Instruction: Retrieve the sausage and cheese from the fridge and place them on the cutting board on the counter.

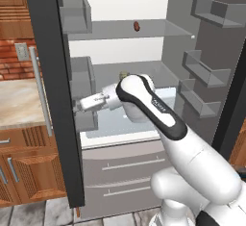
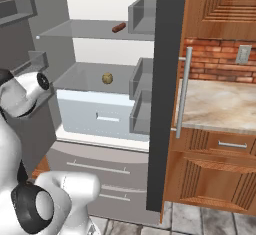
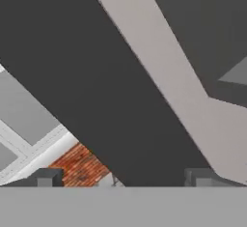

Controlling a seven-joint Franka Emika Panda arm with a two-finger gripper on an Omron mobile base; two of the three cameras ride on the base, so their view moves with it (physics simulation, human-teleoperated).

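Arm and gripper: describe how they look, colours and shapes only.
The arm has glossy white rounded shells with a dark band running along one link and small pale lettering on it. A black joint cap with a grey centre shows low in the right base view. The gripper has two small, blocky dark grey fingertips.

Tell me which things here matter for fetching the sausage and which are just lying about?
For the job: sausage on the upper shelf, open fridge, counter, open gripper.
Just there: small round yellowish item on the lower shelf, wall outlet.
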